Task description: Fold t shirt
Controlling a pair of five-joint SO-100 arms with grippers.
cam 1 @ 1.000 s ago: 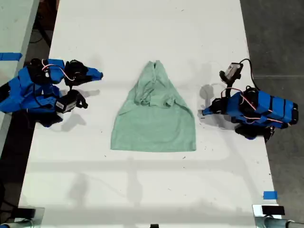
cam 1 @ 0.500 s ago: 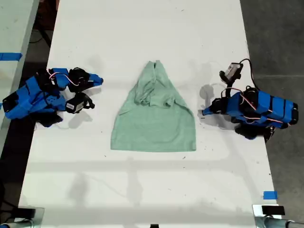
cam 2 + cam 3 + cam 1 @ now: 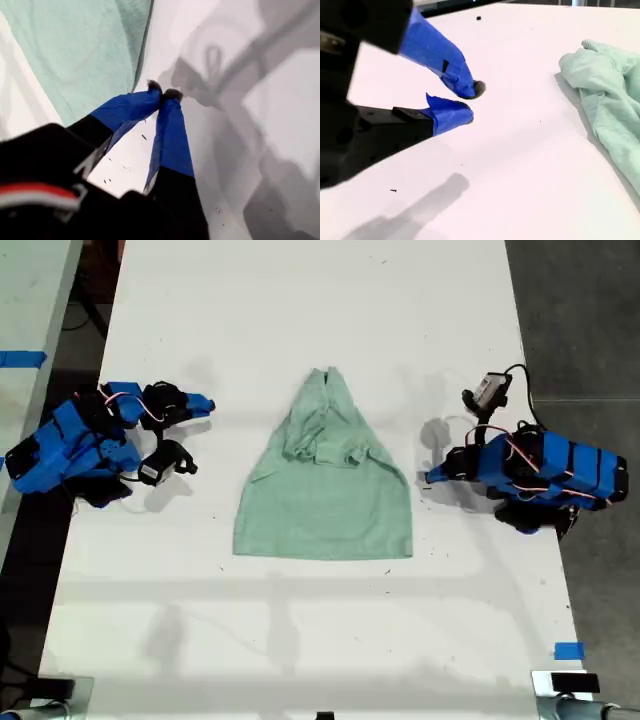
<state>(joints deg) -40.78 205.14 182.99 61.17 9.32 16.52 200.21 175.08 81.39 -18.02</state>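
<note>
The big white worktop [image 3: 300,300] takes up most of the exterior view, with a long edge on each side. The t shirt [image 3: 325,500] lies in the middle of it, well away from both of those edges. Its bottom part is flat and wide. Its top part is bunched into a narrow, crumpled point, so I think the fold is only partly done. My first tool [image 3: 432,477] is on the side of the worktop at the exterior view's right. Its tips are pressed together with nothing between them, and they sit just beside the side edge of the shirt. My second tool [image 3: 205,402] is on the side at the exterior view's left. Its tips are a little apart, with nothing between them, and it is far from the shirt. Here is what could go wrong. My first tool cannot pick up cloth while its tips are together, so it might just push the shirt and make more wrinkles. If only one tool grabs and pulls, the soft shirt could slide or twist. The bunched top could also get folded in crooked.
</note>
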